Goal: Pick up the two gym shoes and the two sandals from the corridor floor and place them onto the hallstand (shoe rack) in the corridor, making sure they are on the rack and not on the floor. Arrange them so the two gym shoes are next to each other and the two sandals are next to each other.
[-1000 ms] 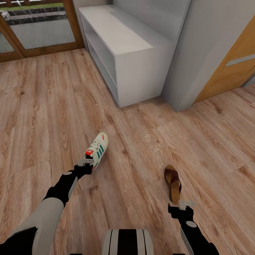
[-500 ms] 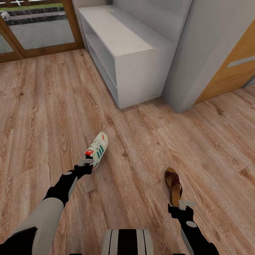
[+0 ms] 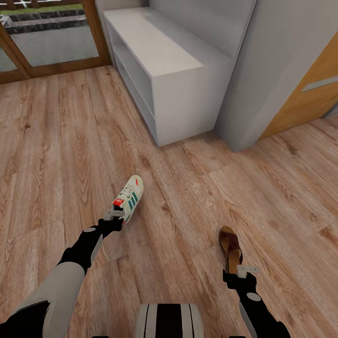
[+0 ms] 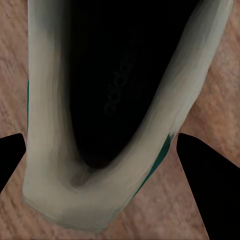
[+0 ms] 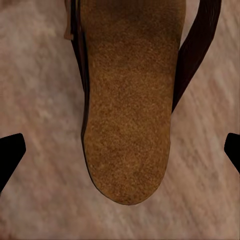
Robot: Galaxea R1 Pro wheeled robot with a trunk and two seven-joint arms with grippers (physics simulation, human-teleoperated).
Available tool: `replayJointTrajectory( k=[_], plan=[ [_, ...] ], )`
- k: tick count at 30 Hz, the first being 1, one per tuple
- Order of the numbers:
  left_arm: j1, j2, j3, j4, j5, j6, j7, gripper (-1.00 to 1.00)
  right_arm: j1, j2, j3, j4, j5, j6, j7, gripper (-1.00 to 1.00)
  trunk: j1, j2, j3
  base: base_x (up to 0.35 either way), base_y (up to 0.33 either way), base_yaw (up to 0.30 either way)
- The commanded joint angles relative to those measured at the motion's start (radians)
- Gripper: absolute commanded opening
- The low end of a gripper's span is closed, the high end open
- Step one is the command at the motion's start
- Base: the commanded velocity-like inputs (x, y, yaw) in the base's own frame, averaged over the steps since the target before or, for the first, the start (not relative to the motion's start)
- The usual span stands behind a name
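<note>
At the bottom of the frame, in the middle, sits the robot's striped trunk. Just above it on the right is the right gripper. Its jaws are spread wide, one on each side of the heel of a brown sandal, and they are not touching it. In the right wrist view the sandal lies flat on the floor, with its tan inside facing up and a black tip far out at each side.

On the lower left, the left arm reaches up to the left gripper. It is at the heel of a white shoe with green stripes and a red tab. In the left wrist view the shoe fills the space between the two black tips. The jaws are closed on the heel, squeezing it.

The shoe is in the middle of the frame, a bit to the left, held above the wood floor. The sandal is lower and to the right, well apart from the shoe.

Farther back, at the top middle, stands the pale rack with a flat top. To its left is a glass door with a wood frame. At the upper right is a wooden door.
</note>
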Motion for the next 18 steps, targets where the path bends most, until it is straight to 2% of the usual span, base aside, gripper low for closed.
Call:
replayJointTrajectory(
  k=[1, 13, 18],
  plan=[
    [0.0, -0.001, 0.007, -0.002, -0.008, 0.005, -0.009, -1.0, 0.0, 0.001, -0.004, -0.002, 0.01, 0.002, 0.0, 1.0, 0.0, 0.0, -0.001, 0.013, 0.0, 0.0],
    [0.0, -0.001, 0.005, -0.003, -0.008, 0.008, -0.009, -1.0, 0.0, 0.001, -0.005, -0.008, 0.01, 0.004, -0.001, 1.0, 0.0, 0.0, -0.005, 0.003, 0.0, 0.0],
    [0.0, -0.001, 0.005, -0.003, -0.008, 0.008, -0.009, -1.0, 0.0, 0.001, -0.005, -0.009, 0.01, 0.004, -0.003, 1.0, 0.002, -0.001, -0.031, 0.0, 0.0, 0.0]
  ],
)
